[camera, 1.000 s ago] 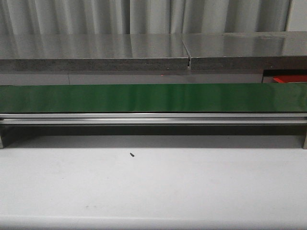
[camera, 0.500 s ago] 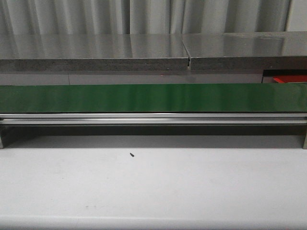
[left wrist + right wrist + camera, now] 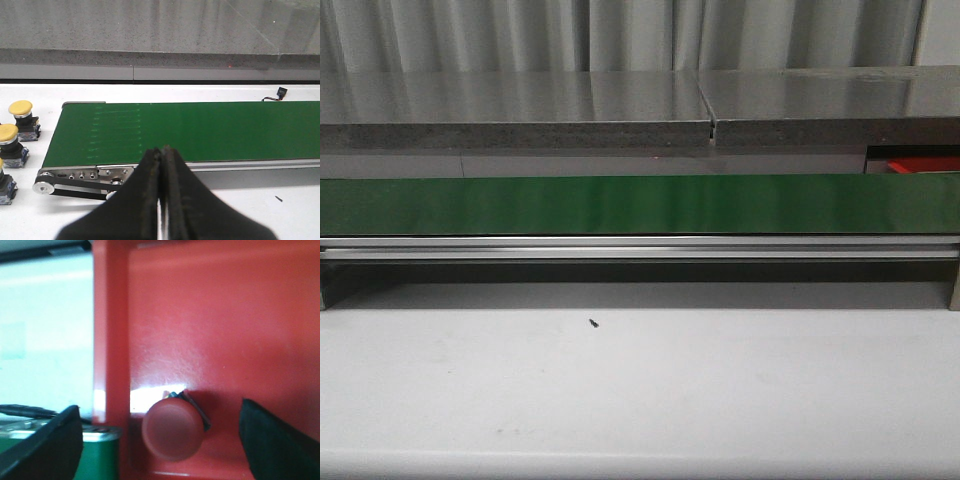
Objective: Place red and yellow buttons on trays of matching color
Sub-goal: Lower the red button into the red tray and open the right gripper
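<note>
Over the red tray (image 3: 210,315) the right gripper (image 3: 160,440) hangs with its fingers spread wide, and the red button (image 3: 172,429) sits between them on the tray floor, touched by neither finger, so nothing is gripped. That one looks delivered, close to the tray's raised edge and just beside the end of the green conveyor belt (image 3: 97,452). The risk, as I judge it: if the arm lifts off at a slant, one finger could clip the domed cap and knock the button toward the rim. Across the way, the left gripper (image 3: 161,165) points at the conveyor belt (image 3: 200,130) with its two black fingers pressed together, nothing between them. The belt ahead of it is bare. Off to that gripper's side, past the belt's roller end, yellow buttons (image 3: 20,107) stand on the white table (image 3: 280,195), well apart from the fingertips. No yellow tray shows in any view, so I can't tell where those should go. From the front, neither arm is visible, only the long belt and a sliver of red tray (image 3: 925,163) behind it.
</note>
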`<state>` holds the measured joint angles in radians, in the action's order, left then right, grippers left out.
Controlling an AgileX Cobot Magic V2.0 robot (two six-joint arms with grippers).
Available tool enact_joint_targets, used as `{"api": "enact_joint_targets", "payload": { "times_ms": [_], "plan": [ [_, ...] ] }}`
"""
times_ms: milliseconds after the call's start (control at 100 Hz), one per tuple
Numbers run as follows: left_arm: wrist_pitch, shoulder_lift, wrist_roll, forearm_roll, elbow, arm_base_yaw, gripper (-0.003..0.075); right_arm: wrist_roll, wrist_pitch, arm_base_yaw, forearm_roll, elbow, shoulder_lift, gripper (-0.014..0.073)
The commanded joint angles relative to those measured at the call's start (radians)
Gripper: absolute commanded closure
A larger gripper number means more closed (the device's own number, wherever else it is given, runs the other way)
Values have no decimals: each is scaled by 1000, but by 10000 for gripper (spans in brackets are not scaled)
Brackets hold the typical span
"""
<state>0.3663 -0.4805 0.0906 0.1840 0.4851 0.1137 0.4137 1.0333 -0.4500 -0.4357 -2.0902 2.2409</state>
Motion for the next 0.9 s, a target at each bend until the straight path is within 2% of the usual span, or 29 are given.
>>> {"api": "enact_joint_targets", "payload": {
  "times_ms": [0, 200, 380, 560, 780, 890],
  "plan": [
    [-82, -6, -7, 14, 28, 6, 739, 5, -5, -3, -4, -41, -144, -35],
    [-82, -6, -7, 14, 28, 6, 739, 5, 4, 29, 44, -23, -299, -28],
    [-82, -6, -7, 14, 28, 6, 739, 5, -43, 94, 85, 118, -452, -28],
    [-82, -6, -7, 14, 28, 6, 739, 5, -204, 186, 149, 413, -660, -28],
    [-82, -6, -7, 14, 28, 6, 739, 5, -468, 281, 148, 869, -972, -28],
    [-82, -6, -7, 14, 28, 6, 739, 5, -532, 305, 144, 1067, -1128, -28]
  ]
}}
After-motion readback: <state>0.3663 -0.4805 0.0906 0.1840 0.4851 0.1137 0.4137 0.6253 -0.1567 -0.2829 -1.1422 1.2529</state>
